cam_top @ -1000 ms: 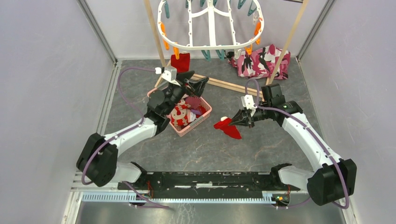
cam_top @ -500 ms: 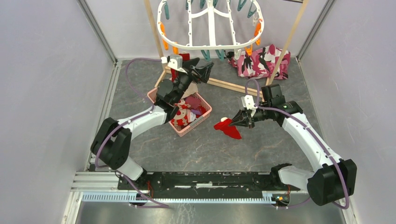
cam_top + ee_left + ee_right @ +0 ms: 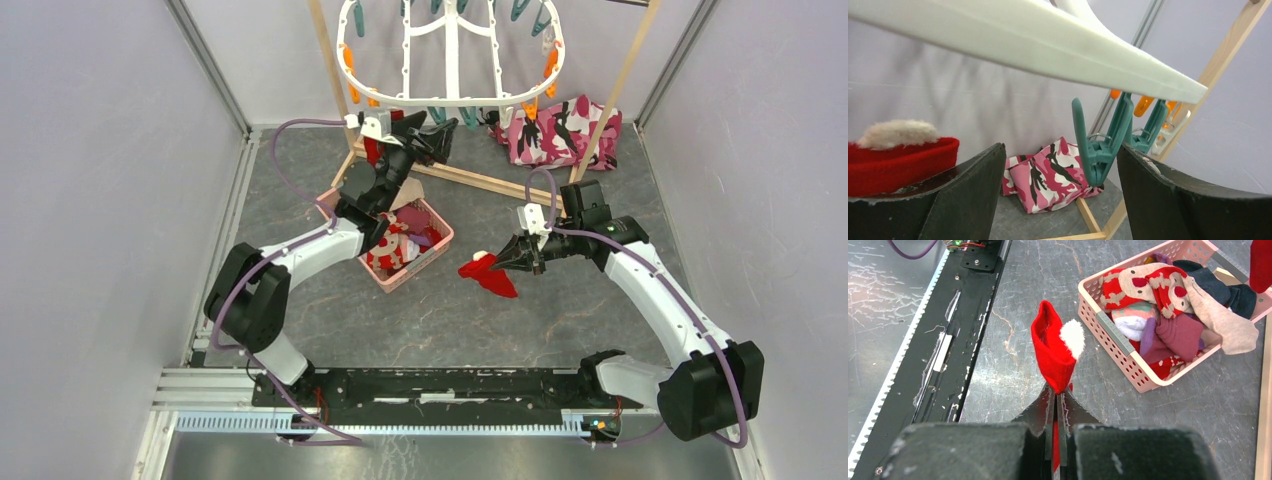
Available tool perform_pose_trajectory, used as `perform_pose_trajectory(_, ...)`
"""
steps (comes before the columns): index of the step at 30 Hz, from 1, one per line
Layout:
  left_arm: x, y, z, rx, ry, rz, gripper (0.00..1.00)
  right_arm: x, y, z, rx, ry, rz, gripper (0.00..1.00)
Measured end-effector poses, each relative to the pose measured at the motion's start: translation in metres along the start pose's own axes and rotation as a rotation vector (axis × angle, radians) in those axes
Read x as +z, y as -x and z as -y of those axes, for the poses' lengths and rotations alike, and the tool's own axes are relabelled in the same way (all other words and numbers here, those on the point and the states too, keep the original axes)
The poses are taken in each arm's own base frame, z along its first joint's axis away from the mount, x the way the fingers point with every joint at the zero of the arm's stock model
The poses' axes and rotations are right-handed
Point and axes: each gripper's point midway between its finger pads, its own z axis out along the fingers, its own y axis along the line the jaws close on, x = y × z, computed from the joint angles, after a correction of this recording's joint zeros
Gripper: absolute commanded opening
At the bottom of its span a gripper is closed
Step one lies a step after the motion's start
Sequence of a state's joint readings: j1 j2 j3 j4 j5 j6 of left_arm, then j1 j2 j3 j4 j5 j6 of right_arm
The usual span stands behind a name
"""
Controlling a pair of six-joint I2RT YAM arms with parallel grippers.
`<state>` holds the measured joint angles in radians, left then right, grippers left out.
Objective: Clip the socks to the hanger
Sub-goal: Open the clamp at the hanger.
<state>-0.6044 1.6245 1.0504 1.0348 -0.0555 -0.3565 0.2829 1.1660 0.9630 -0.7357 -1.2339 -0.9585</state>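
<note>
The white oval hanger [image 3: 450, 100] hangs at the top centre with orange and teal pegs. My left gripper [image 3: 432, 142] is open, raised just under its front rim; a teal peg [image 3: 1098, 145] hangs between its fingers in the left wrist view. A red sock [image 3: 374, 148] hangs clipped at the hanger's front left; it also shows in the left wrist view [image 3: 898, 160]. My right gripper [image 3: 510, 258] is shut on a red sock with a white pompom [image 3: 1054, 350], held well above the floor [image 3: 488, 275].
A pink basket [image 3: 438, 248] holds several socks, left of the held sock; it also shows in the right wrist view [image 3: 1113, 337]. A pink camouflage cloth [image 3: 560, 130] lies at the back right. Wooden rack poles [image 3: 490, 183] stand around the hanger.
My left arm has risen and reached forward from above the basket to just under the hanger's front rim. My right gripper has held still with its sock.
</note>
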Motion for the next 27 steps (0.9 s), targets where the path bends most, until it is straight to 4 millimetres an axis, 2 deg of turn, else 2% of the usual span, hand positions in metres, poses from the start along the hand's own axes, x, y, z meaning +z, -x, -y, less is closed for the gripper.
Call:
perform_pose_trajectory(9, 0.013, 0.022, 0.008, -0.006, -0.003, 0.057, 0.86, 0.0, 0.0, 0.0, 0.004, -0.001, 0.0, 0.0)
perform_pose_trajectory(22, 0.017, 0.031, 0.007, -0.006, 0.016, 0.081, 0.82, -0.001, -0.001, 0.0, 0.007, 0.0, -0.001, 0.0)
perform_pose_trajectory(27, 0.018, 0.032, 0.007, 0.014, 0.016, 0.082, 0.76, -0.001, -0.001, 0.0, 0.007, 0.0, -0.001, 0.0)
